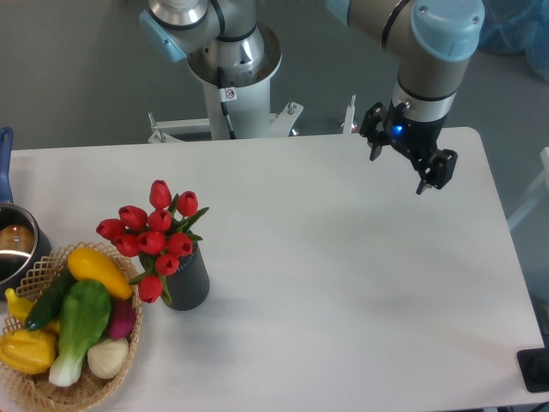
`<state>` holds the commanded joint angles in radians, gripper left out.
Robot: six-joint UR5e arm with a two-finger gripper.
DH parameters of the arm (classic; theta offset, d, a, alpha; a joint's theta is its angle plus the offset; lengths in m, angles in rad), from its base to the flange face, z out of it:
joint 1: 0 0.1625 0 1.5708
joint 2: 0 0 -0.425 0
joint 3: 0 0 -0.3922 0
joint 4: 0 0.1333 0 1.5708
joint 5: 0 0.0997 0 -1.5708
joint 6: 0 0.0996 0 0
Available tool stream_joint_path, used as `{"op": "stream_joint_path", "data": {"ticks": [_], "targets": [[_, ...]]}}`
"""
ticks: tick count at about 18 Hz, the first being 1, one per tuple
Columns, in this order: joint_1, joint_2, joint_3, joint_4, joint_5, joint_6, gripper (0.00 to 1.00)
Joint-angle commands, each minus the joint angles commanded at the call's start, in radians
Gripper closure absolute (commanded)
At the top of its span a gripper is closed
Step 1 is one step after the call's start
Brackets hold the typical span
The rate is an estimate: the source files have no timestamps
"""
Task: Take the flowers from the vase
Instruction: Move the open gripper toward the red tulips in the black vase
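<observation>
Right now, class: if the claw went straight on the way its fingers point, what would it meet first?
The claw, open and empty, points down over the far right of the white table. It would most likely meet bare tabletop first, though depth is hard to judge. The flowers sit far off to the side.

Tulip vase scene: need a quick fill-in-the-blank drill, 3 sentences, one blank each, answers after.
1. The flowers stand in the ribbed dark grey ____.
2. The gripper hangs open over the table's far right part and holds ____.
3. Touching the vase on its left, a wicker basket holds ____.

Answers: vase; nothing; vegetables
</observation>
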<state>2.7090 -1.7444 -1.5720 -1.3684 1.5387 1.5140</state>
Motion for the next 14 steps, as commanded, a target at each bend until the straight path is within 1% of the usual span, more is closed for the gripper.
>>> {"op": "stream_joint_path", "data": {"ticks": [1, 4, 5, 6, 8, 11, 14], "targets": [[0.003, 0.026, -0.050, 0.023, -0.023, 0.000, 0.00], [0.008, 0.109, -0.205, 0.152, -0.109, -0.009, 0.00], [0.012, 0.132, -0.244, 0.202, -0.127, -0.014, 0.00], [0.011, 0.144, -0.266, 0.233, -0.138, -0.012, 0.00], [0.005, 0.155, -0.295, 0.221, -0.160, -0.018, 0.00], [-0.005, 0.166, -0.341, 0.224, -0.190, -0.057, 0.00], [-0.017, 0.169, -0.341, 0.227, -0.218, -0.097, 0.00]]}}
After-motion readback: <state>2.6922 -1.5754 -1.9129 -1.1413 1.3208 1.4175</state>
